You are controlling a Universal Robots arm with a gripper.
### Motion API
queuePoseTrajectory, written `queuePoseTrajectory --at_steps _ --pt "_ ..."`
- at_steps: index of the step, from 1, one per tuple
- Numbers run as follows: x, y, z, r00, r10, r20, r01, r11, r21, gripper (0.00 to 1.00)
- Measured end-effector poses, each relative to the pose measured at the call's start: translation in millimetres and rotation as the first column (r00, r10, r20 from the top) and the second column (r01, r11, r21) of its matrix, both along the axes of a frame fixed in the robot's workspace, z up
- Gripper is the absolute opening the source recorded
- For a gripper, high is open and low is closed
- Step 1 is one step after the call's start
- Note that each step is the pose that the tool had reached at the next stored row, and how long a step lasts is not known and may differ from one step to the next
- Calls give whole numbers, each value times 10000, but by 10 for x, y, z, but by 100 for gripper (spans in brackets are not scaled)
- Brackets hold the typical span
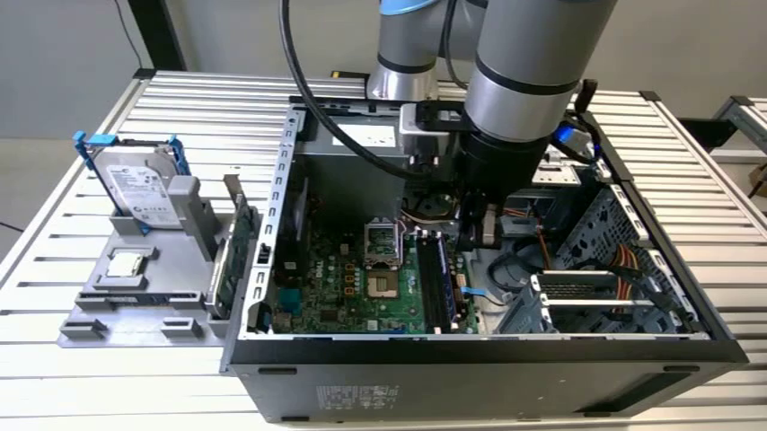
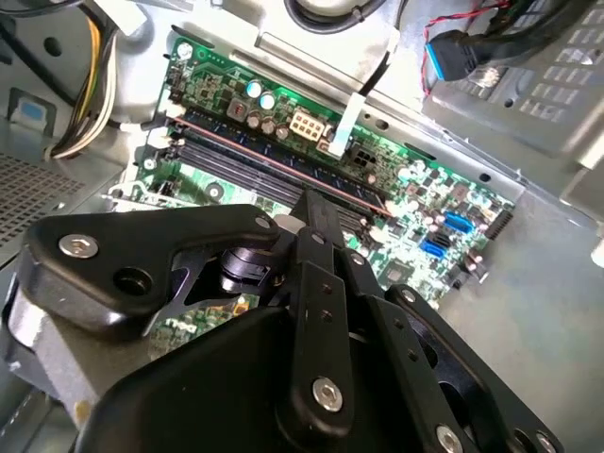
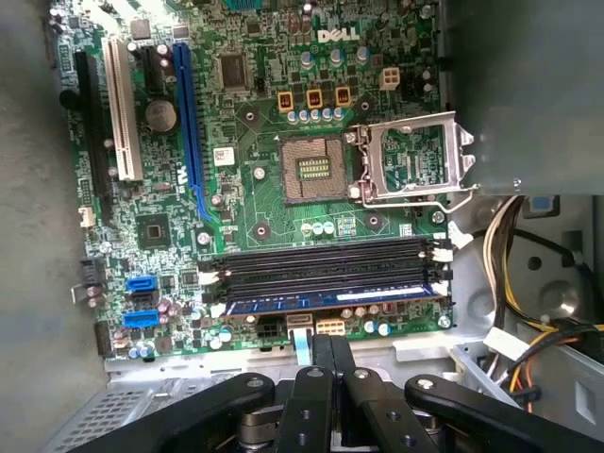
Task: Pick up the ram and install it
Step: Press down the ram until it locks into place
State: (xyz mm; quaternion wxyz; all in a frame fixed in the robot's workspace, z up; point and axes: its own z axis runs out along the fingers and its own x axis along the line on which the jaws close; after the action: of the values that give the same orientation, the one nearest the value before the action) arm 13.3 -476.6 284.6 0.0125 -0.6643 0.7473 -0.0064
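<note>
The ram [image 3: 330, 303] is a long blue stick that sits in the memory slot nearest the motherboard's edge, between white end clips. In the exterior view the ram [image 1: 434, 280] runs along the green motherboard [image 1: 348, 283] inside the open computer case [image 1: 480, 346]. My gripper [image 3: 331, 351] hovers just off the board's edge beside the ram, apart from it. Its black fingers [image 2: 316, 209] are pressed together, shut, with nothing between them. In the exterior view the gripper [image 1: 472, 235] hangs low inside the case, mostly hidden by the arm.
A silver hard drive in a blue frame [image 1: 138, 184] stands on a grey holder [image 1: 132, 301] at the exterior view's left, with a green card [image 1: 240, 247] beside the case wall. The CPU socket [image 3: 316, 170], loose cables [image 3: 510, 250] and a drive cage [image 1: 605, 278] crowd the case.
</note>
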Motion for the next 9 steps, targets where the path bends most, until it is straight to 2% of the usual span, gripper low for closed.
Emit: queuePoseTrajectory --at_steps 9 --pt "0 0 19 10000 5 -1 -5 10000 -4 0"
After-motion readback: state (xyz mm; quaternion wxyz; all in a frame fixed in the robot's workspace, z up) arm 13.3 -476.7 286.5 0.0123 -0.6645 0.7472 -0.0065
